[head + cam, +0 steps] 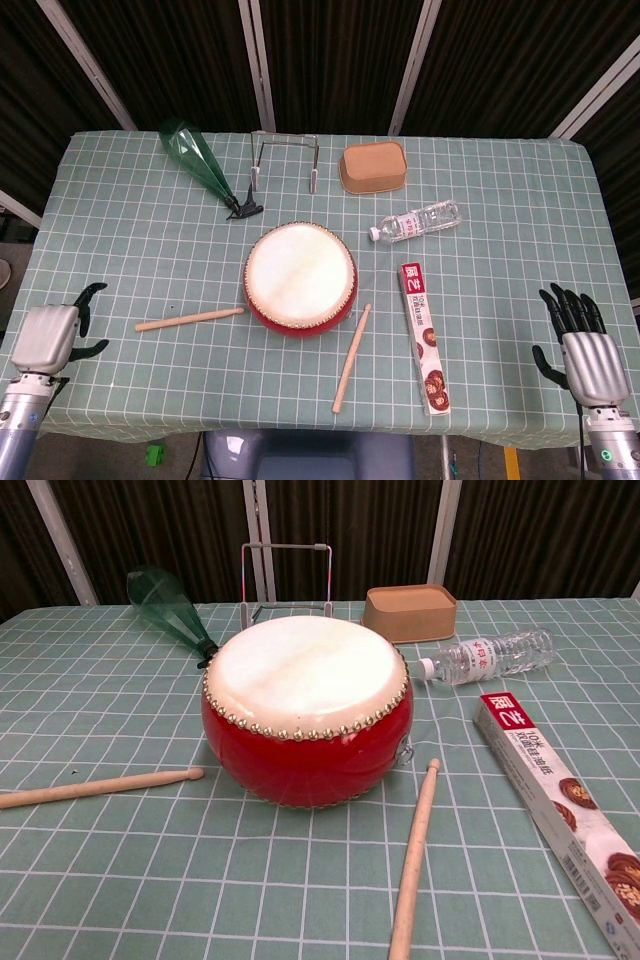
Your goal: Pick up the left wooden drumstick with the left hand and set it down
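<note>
The left wooden drumstick (190,319) (100,785) lies flat on the green checked cloth, left of the red drum (300,278) (305,705), its tip towards the drum. My left hand (55,336) hovers at the table's left front edge, well left of the stick's butt, holding nothing; its fingers are curled and point right. A second drumstick (352,357) (415,855) lies right of the drum. My right hand (585,352) stays off the table's right front corner, fingers spread and empty. Neither hand shows in the chest view.
At the back lie a green plastic bottle (200,165), a wire stand (285,160) and a brown box (373,166). A clear water bottle (418,222) and a long red-and-white carton (425,335) lie right of the drum.
</note>
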